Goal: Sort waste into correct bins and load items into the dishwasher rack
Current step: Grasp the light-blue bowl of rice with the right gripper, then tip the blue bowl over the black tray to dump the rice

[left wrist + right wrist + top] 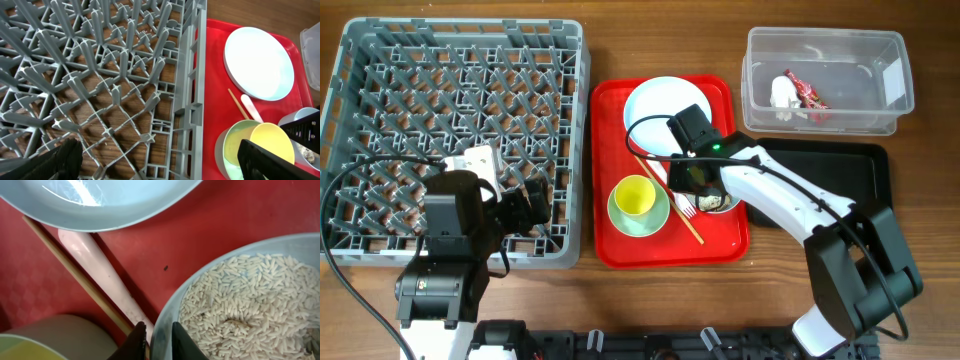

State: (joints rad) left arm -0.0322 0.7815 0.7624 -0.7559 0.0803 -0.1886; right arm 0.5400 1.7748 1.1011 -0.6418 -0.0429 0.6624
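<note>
On the red tray [610, 240] lie a white plate [655, 100], a yellow cup [635, 196] in a green bowl [620, 215], a wooden chopstick [685, 225], a pink fork [686, 210] and a pale bowl of rice [718, 203]. My right gripper [159, 339] is closing on the rim of the rice bowl [240, 300], one finger inside and one outside. The chopstick [75, 275] and fork handle [102, 275] lie just left of it. My left gripper [157, 162] is open and empty over the grey dishwasher rack's [100, 75] near right corner, beside the tray [210, 120].
A clear plastic bin [825, 65] at the back right holds white and red wrappers. A black tray [840, 185] lies under my right arm. The grey rack [380, 60] fills the left side.
</note>
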